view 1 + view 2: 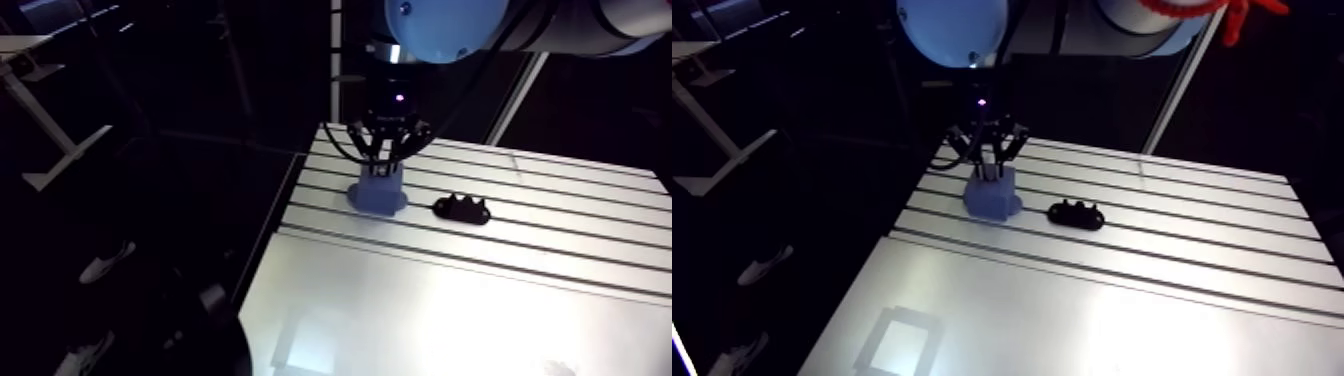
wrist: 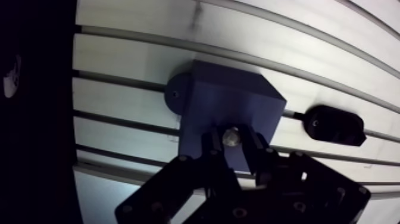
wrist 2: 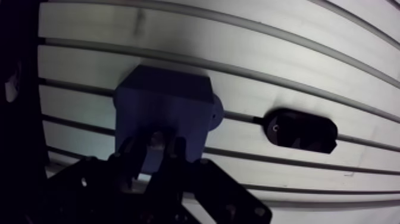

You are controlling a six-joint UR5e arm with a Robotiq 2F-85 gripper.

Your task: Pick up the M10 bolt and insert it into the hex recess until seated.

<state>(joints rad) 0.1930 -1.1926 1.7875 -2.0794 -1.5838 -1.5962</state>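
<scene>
1. The small silvery metal M10 bolt [image 2: 231,137] sits between the fingers of the gripper, directly over the top of a blue plastic block. Only its shiny round end shows; the rest is hidden.
2. The two dark fingers [image 2: 212,148] of the gripper [image 2: 232,144] stand open on both sides of the M10 bolt, not closed on it.
3. I judge the bolt to be stiff and quite heavy for so small a thing. Its smooth metal can slip or tilt between the pads. A good hold would be across the shank or the flats of the head, so that the axis stays straight. Which part is between the pads now, I cannot tell.
4. The blue plastic block [image 2: 235,98] stands on the worktop with a round foot at its side. The hex recess is not visible to me; probably it lies under the fingers.
5. I cannot tell if the bolt is already in the recess or only above it. The insertion seems to be the step in hand.
6. A black flat part with small bumps [image 1: 461,208] lies beside the block, not touching it.
7. Both rest on the slotted aluminium worktop [image 1: 570,215].
</scene>
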